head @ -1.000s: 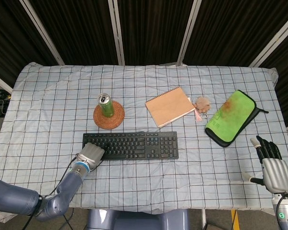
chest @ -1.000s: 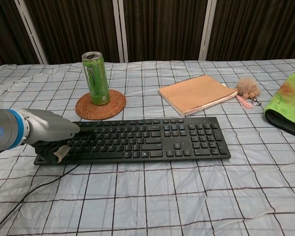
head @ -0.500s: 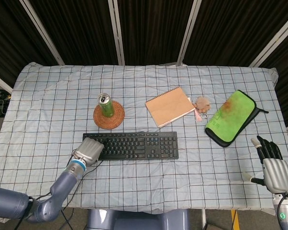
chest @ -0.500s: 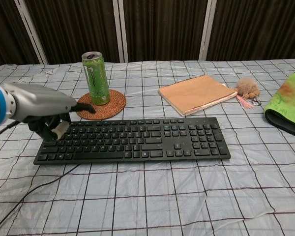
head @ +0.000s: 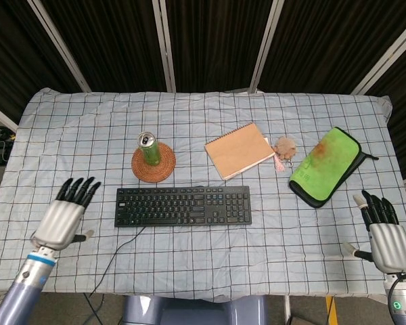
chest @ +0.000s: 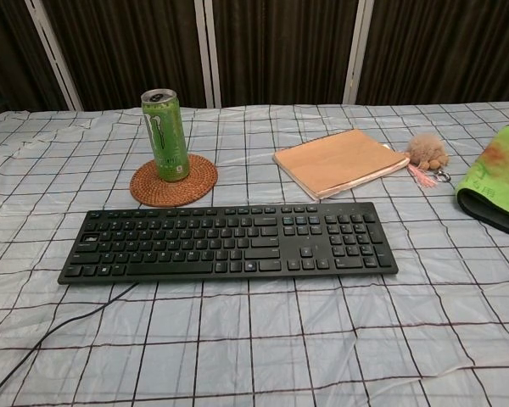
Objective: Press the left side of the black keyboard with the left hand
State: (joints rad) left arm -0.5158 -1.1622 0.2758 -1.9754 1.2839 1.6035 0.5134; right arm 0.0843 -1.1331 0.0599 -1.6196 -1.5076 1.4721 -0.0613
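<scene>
- The black keyboard lies flat near the front of your table, on a wrinkled checked cloth with dark curtains behind.
- It's a slim matte slab with a cable trailing off its left end.
- Your left hand hovers off to its left, well apart, fingers spread, holding nothing.
- Your right hand is far right, fingers also apart and empty.
</scene>
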